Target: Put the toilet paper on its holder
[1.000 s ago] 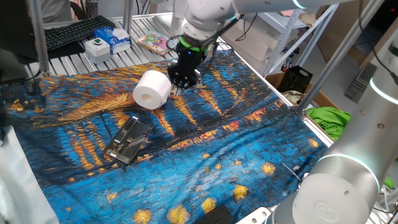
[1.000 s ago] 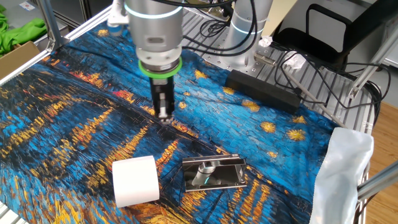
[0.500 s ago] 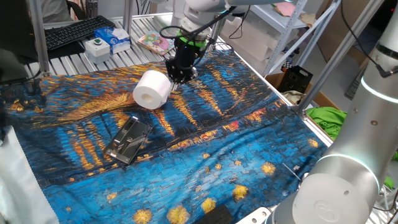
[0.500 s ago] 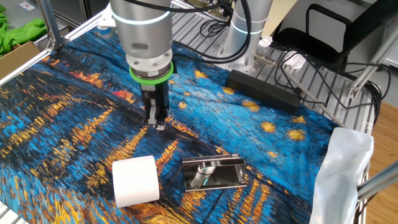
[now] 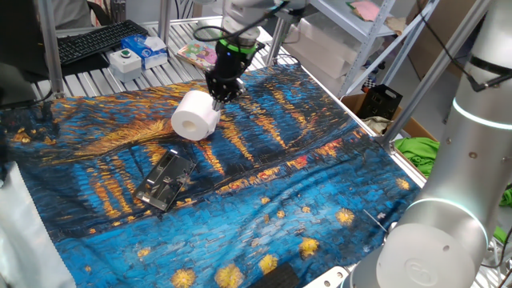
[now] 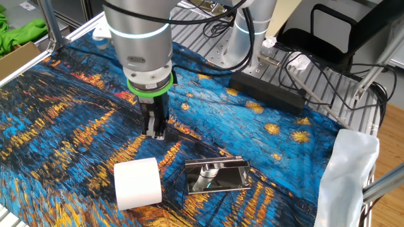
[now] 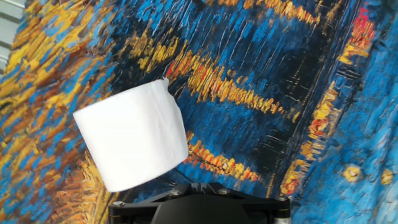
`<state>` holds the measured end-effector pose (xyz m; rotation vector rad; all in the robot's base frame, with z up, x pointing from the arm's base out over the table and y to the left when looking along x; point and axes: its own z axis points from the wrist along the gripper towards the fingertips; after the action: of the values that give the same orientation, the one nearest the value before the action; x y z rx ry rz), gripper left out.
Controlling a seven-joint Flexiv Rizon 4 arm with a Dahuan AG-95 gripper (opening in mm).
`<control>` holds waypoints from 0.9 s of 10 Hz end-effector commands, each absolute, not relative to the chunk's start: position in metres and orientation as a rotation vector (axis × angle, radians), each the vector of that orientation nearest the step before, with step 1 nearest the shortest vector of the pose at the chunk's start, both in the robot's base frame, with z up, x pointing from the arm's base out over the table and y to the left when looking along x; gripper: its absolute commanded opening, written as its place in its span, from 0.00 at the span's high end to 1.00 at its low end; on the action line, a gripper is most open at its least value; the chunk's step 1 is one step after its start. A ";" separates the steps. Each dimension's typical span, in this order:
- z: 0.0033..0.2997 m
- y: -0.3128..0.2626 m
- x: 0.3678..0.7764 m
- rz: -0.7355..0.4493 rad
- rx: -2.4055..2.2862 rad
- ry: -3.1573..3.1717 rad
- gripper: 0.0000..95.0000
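The toilet paper (image 5: 195, 114) is a white roll lying on its side on the blue-and-yellow cloth; it also shows in the other fixed view (image 6: 137, 183) and the hand view (image 7: 132, 143). The holder (image 5: 166, 180) is a flat shiny metal piece lying on the cloth near the roll, also seen in the other fixed view (image 6: 216, 175). My gripper (image 5: 218, 98) points down just beside the roll's far side, close above the cloth, with its fingers together and nothing between them (image 6: 156, 131). In the hand view only its tips (image 7: 199, 185) show at the bottom edge.
A keyboard (image 5: 100, 40), a white-and-blue box (image 5: 148, 50) and a small white box (image 5: 126, 60) sit beyond the cloth. A black box with cables (image 6: 268, 91) lies at the cloth's edge. A white plastic bag (image 6: 350, 170) hangs at one corner. Metal frame posts (image 5: 50, 48) stand around.
My gripper has moved sideways across the cloth toward the roll, staying shut. The roll and the holder have not moved.
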<state>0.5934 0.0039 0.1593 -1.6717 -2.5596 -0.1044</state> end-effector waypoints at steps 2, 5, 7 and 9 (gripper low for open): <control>0.155 0.004 0.600 -0.074 -1.664 -2.585 1.00; 0.150 0.002 0.610 -0.049 -1.670 -2.585 1.00; 0.146 0.001 0.615 -0.033 -1.672 -2.571 1.00; 0.143 0.001 0.617 -0.030 -1.674 -2.564 1.00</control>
<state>0.6221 0.0005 0.1412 -1.6758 -2.5571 -0.0268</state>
